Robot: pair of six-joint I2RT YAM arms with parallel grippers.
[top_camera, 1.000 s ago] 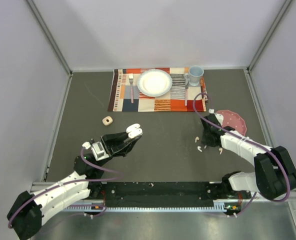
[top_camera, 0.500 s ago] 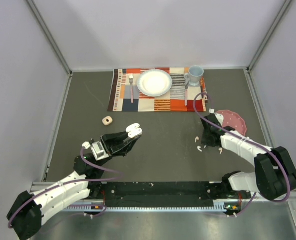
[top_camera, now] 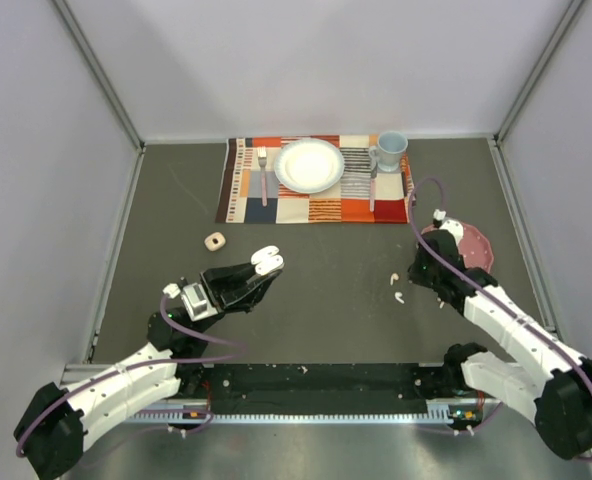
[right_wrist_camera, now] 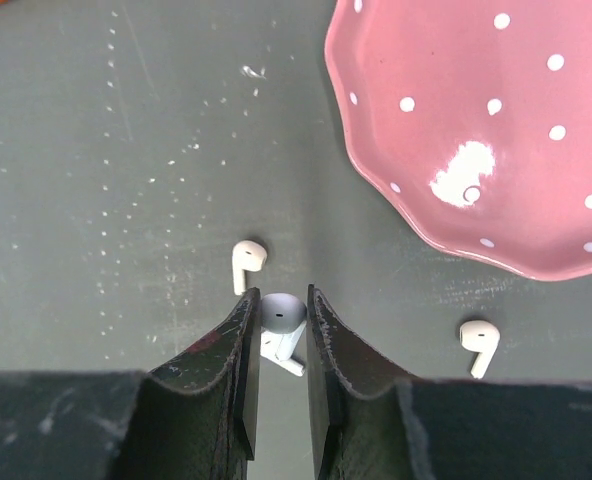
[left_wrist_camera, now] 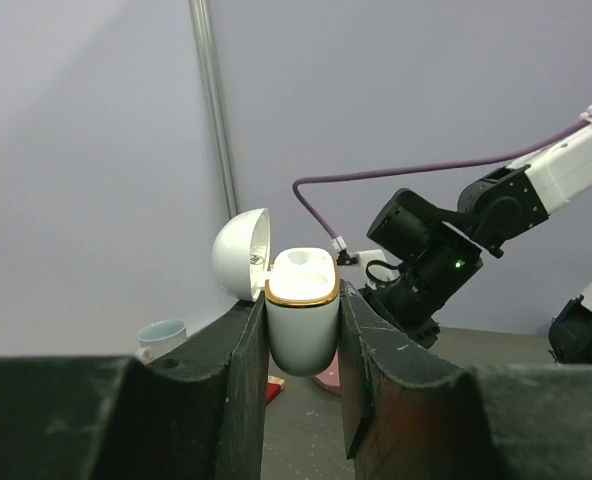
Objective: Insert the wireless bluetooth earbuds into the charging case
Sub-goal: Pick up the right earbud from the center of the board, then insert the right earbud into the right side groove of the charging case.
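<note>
My left gripper (top_camera: 268,263) is shut on the white charging case (left_wrist_camera: 301,320) and holds it upright above the table. The case has a gold rim and its lid is open to the left. My right gripper (top_camera: 419,272) hangs over the table left of the pink plate. Its jaws are closed on a white earbud (right_wrist_camera: 282,312). A white stem (right_wrist_camera: 288,356) shows just below; I cannot tell whether it belongs to a second earbud. One loose earbud (right_wrist_camera: 246,262) lies just ahead of the fingers, and another (right_wrist_camera: 478,340) lies to the right. Loose earbuds (top_camera: 397,289) also show in the top view.
A pink dotted plate (top_camera: 473,240) lies right of my right gripper, also in the right wrist view (right_wrist_camera: 496,130). A patterned placemat (top_camera: 248,200) at the back holds a white plate (top_camera: 309,165), fork, knife and blue cup (top_camera: 390,150). A small beige case (top_camera: 214,241) lies at left.
My right arm has risen, with the gripper still near the loose earbuds. The left arm and case have not moved.
</note>
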